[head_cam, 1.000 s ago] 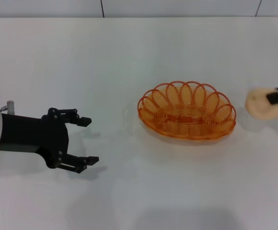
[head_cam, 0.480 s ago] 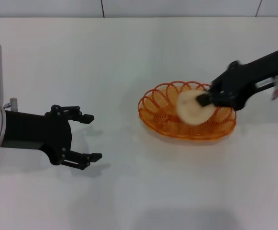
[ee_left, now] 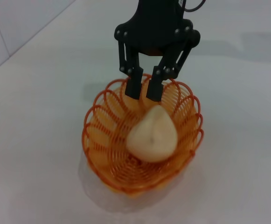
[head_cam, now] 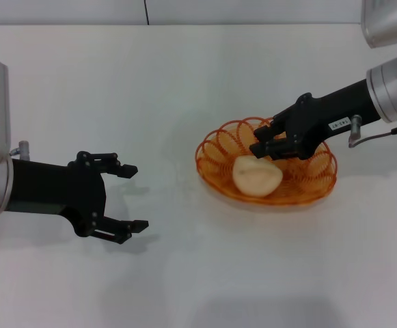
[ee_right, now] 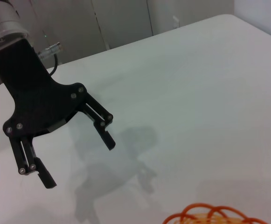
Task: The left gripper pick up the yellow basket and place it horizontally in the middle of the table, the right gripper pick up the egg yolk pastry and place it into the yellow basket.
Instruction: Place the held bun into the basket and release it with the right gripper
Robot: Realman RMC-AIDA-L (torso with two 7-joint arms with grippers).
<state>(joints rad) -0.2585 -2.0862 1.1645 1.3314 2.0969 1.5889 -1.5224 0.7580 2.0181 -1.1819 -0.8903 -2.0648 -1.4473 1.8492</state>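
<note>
Head view shows you the right gripper (head_cam: pixel 265 148) over the yellow basket (head_cam: pixel 266 167), fingers slightly parted and clear of the egg yolk pastry (head_cam: pixel 257 176), which lies inside the basket. Your left gripper (head_cam: pixel 121 198) hangs spread open, well apart, above the table (head_cam: pixel 184 82).

A plain white table (head_cam: pixel 184 273) fills nearly the whole head view, its surface smooth and evenly lit, with soft grey shadows at the left and along the bottom middle. Across the top of that frame runs a pale wall (head_cam: pixel 253 10) split by thin dark seams. In the left wrist view, a light tiled wall (ee_left: pixel 14 23) with a faint seam occupies the upper left corner. In the right wrist view, grey panels (ee_right: pixel 121 21) stand along the top edge beyond the table's far rim.
</note>
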